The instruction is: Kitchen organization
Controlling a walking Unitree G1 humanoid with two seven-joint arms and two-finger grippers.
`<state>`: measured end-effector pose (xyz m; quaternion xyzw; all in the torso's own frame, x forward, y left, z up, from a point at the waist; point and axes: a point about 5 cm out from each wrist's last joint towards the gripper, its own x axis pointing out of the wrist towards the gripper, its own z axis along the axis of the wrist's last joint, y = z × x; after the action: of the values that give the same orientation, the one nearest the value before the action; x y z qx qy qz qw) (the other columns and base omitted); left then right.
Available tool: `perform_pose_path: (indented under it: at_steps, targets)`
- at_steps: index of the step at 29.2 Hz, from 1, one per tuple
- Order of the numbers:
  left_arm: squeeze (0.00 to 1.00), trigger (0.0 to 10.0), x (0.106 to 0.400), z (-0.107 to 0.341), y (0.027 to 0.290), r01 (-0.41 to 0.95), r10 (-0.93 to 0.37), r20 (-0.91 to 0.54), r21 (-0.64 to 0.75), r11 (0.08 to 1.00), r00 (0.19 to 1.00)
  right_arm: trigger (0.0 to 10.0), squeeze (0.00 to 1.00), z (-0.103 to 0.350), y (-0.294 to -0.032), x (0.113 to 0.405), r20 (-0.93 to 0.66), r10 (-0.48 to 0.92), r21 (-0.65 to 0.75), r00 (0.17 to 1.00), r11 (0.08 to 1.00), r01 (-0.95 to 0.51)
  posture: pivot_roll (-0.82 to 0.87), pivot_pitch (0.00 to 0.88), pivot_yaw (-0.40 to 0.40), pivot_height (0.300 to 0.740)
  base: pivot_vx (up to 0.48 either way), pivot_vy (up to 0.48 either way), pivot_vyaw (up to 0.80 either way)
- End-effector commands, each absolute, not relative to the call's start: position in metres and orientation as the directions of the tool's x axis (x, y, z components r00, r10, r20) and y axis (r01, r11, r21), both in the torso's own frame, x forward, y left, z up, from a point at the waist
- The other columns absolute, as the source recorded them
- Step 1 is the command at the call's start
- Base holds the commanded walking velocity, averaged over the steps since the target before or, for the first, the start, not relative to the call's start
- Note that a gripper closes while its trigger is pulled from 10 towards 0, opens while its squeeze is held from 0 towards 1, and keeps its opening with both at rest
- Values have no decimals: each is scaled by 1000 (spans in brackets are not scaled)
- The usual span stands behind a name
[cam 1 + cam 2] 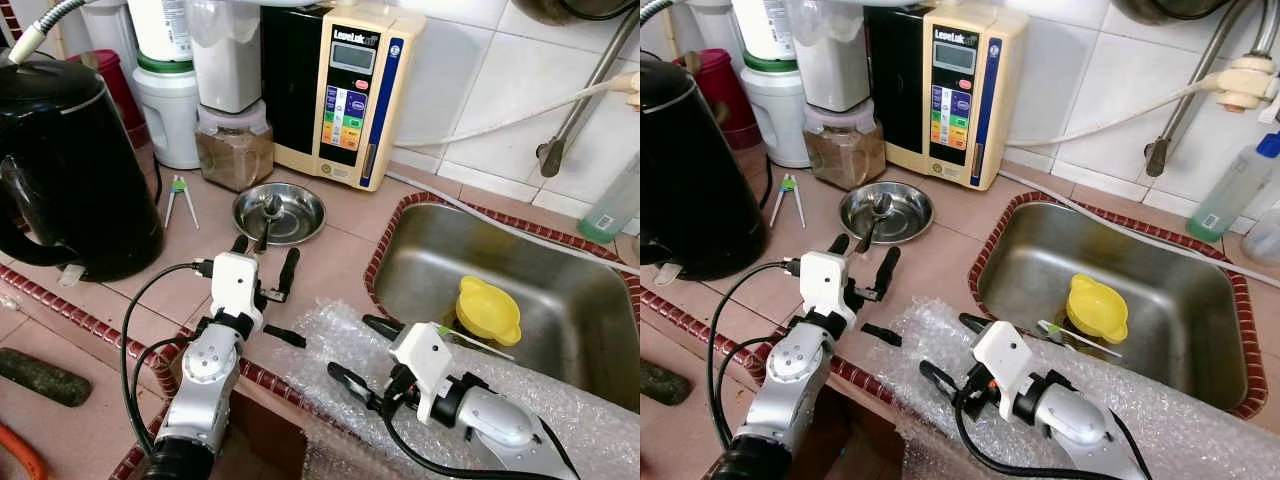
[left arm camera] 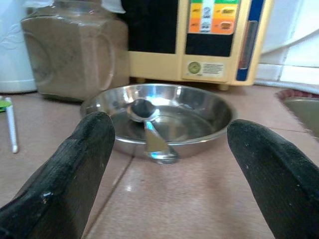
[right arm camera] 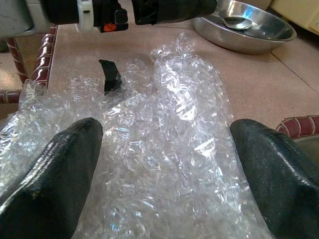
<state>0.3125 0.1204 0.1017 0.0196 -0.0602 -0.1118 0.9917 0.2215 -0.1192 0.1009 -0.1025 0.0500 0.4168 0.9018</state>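
Observation:
A shallow steel dish [image 1: 280, 212] with a metal spoon [image 1: 268, 212] in it sits on the tiled counter, in front of the yellow-and-black appliance [image 1: 335, 90]. My left gripper [image 1: 264, 256] is open just short of the dish, its fingers [image 2: 75, 164] aimed at the dish's rim [image 2: 164, 144]. My right gripper [image 1: 365, 350] is open over a sheet of bubble wrap [image 3: 164, 149] at the counter's front edge. A yellow bowl [image 1: 487, 310] lies in the steel sink [image 1: 420, 260].
A black kettle [image 1: 70, 170] stands at the left, a jar of brown powder [image 1: 235, 145] and white containers behind the dish. Small tongs [image 1: 180, 195] lie on the counter. A small black piece [image 3: 110, 79] rests by the bubble wrap. A hose [image 1: 520, 115] crosses the wall tiles.

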Motion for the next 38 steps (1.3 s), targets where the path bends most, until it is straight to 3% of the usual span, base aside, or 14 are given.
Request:
perform_pose_path:
  at_steps: [1, 2, 3, 4, 13, 14, 15, 16, 17, 18, 19, 38]
  targets:
    - [1000, 10000, 315, 101, 119, 214, -220, 109, 64, 975, 969, 10000, 4, 106, -121, 221, -164, 739, -161, 654, 634, -756, 131, 0, -45, 740, 0, 0, 0]
    - [937, 10000, 315, 100, 119, 213, -219, 107, 66, 975, 970, 10000, 0, 106, -121, 221, -164, 739, -159, 653, 633, -757, 131, 0, -44, 740, 0, 0, 0]
    - [408, 10000, 316, 100, 118, 217, -223, 104, 66, 974, 969, 10000, 4, 106, -120, 220, -165, 741, -158, 651, 632, -759, 130, 0, -44, 740, 0, 0, 0]
    - [0, 10000, 317, 99, 117, 224, -230, 99, 67, 972, 968, 10000, 8, 106, -119, 220, -165, 742, -158, 649, 630, -760, 129, 0, -45, 740, 0, 0, 0]
    - [0, 10000, 318, 93, 108, 281, -284, 68, 55, 958, 956, 10000, 0, 107, -117, 222, -169, 747, -178, 643, 619, -765, 132, 0, -46, 740, 0, 0, 0]
    - [0, 8471, 318, 92, 107, 280, -283, 70, 55, 958, 956, 10000, 0, 107, -117, 223, -169, 746, -181, 644, 619, -764, 136, 0, -46, 740, 0, 0, 0]
    - [0, 8471, 318, 92, 107, 280, -283, 70, 55, 958, 956, 10000, 0, 107, -117, 223, -169, 746, -181, 644, 619, -764, 136, 0, -46, 740, 0, 0, 0]
    - [0, 5569, 318, 92, 107, 280, -284, 72, 54, 958, 956, 10000, 0, 107, -116, 224, -168, 746, -182, 644, 619, -764, 137, 0, -46, 740, 0, 0, 0]
    - [0, 5569, 318, 92, 108, 280, -283, 73, 53, 959, 956, 10000, 0, 107, -116, 224, -168, 746, -183, 644, 618, -764, 137, 0, -46, 740, 0, 0, 0]
    - [0, 588, 318, 92, 108, 280, -283, 74, 52, 959, 956, 10000, 0, 107, -116, 224, -169, 747, -184, 643, 617, -765, 139, 0, -47, 740, 0, 0, 0]
    - [0, 0, 318, 91, 108, 281, -284, 74, 51, 958, 956, 10000, 0, 107, -115, 224, -172, 747, -188, 642, 615, -766, 140, 0, -47, 740, 0, 0, 0]
    - [0, 0, 318, 87, 109, 284, -287, 65, 49, 958, 956, 10000, 0, 105, -115, 227, -179, 740, -204, 649, 617, -760, 141, 0, -47, 740, 0, 0, 0]
